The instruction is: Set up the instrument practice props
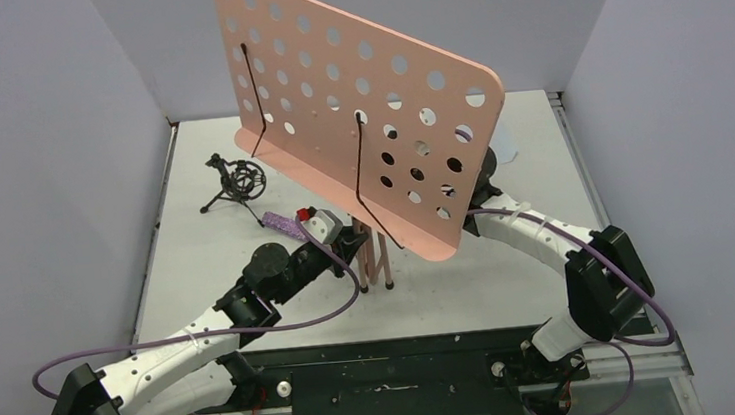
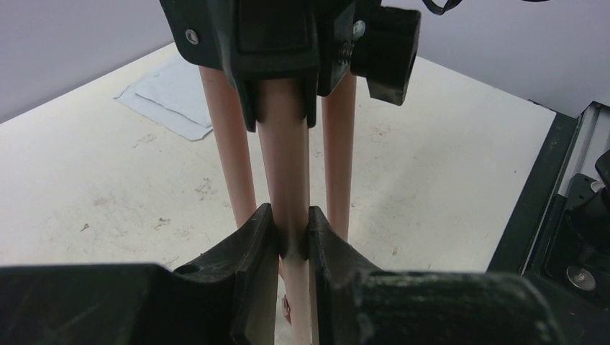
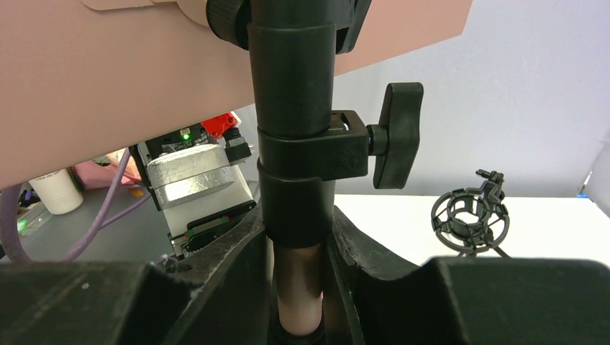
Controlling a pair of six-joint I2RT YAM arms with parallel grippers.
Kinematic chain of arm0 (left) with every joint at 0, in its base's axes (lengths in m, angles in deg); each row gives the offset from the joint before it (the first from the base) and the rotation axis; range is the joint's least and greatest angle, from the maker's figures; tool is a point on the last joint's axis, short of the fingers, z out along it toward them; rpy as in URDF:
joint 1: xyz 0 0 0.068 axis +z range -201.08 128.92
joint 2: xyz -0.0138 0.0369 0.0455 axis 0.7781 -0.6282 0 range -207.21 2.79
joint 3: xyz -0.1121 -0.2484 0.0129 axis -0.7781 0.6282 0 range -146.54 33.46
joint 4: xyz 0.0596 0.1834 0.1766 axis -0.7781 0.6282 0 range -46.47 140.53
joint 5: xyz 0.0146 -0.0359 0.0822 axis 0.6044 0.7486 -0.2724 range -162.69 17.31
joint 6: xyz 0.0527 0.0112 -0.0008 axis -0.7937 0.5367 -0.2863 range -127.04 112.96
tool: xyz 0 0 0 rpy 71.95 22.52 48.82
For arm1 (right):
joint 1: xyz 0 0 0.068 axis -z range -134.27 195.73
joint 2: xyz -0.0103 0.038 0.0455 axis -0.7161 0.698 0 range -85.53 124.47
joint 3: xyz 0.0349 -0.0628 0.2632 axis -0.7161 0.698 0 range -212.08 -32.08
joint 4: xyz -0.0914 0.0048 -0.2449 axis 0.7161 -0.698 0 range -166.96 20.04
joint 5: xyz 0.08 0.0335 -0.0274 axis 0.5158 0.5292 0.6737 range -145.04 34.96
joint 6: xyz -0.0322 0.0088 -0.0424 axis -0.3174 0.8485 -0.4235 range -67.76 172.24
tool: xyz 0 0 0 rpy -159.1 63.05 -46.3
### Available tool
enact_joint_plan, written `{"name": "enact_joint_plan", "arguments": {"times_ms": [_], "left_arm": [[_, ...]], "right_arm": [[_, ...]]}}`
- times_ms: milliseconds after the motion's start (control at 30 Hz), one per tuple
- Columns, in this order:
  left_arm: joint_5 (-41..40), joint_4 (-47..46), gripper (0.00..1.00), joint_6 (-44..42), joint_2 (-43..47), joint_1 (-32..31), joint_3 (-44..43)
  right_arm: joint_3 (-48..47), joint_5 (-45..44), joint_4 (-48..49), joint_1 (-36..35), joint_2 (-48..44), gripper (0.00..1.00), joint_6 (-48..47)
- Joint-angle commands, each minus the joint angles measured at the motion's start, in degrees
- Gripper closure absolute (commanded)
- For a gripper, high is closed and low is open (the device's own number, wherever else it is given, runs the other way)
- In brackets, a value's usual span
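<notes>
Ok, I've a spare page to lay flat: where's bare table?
Bare table between the mic holder and left arm, and between the stand legs and right arm. Crowded at the legs: microphone, left end effector and right end effector.

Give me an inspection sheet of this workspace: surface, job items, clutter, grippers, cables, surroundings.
Surface: white table, scuffed.
Job's things: pink stand held up, legs bunched together; mic holder standing far left; purple microphone lying on table; pages flat on table.
Clutter: nothing seen.
Grippers: left gripper shut on stand's lower tube; right gripper shut on its pole under the black clamp.
Cables: purple cables hang in loose loops.
Surroundings: plain walls on three sides.
</notes>
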Motion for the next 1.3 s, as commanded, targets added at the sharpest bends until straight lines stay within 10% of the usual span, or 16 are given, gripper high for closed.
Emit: {"name": "enact_joint_plan", "arguments": {"times_ms": [0,1267], "left_arm": [[1.0,-2.9,1.0,-0.4,1.9,-0.2,-1.5],[-6.5,-2.0,1.0,-4.6,1.1,-0.1,-1.5]], "right_arm": [[-3.9,-5.4,0.3,0.1,-5.5,0.95,-1.6],[-9.0,-11.6,1.4,0.1,-9.5,0.95,-3.8]]}}
